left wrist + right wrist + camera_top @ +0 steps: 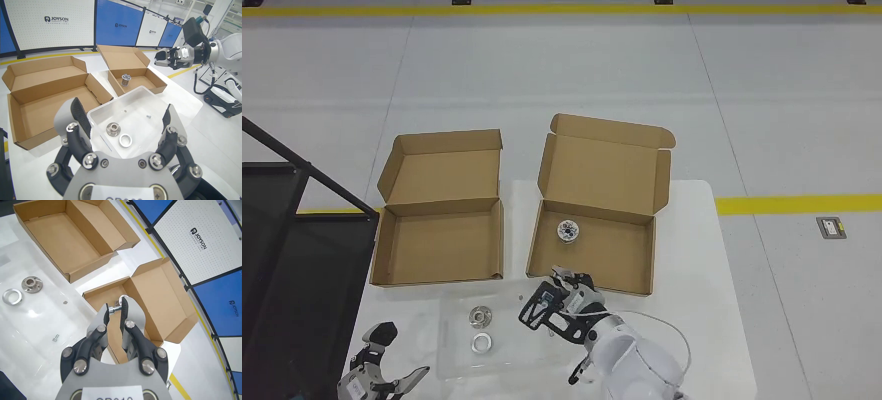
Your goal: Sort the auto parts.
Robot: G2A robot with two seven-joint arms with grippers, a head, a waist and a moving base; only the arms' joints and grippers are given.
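Observation:
My right gripper (115, 309) is shut on a small silver bolt (113, 309), held crosswise between its pads above the near wall of the right cardboard box (162, 294). From above, this gripper (547, 295) hangs at the box's front edge (587, 283). A knurled metal part (126, 80) stands inside that box. My left gripper (122, 103) is open with nothing in it, near the clear tray (143, 88). In the tray lie a metal flange (113, 129), a silver ring (125, 140) and a small screw (149, 116).
An open cardboard box (437, 245) with nothing in it sits left of the right box. A black frame (282, 250) stands past the table's left edge. Bare white table lies to the right of the boxes.

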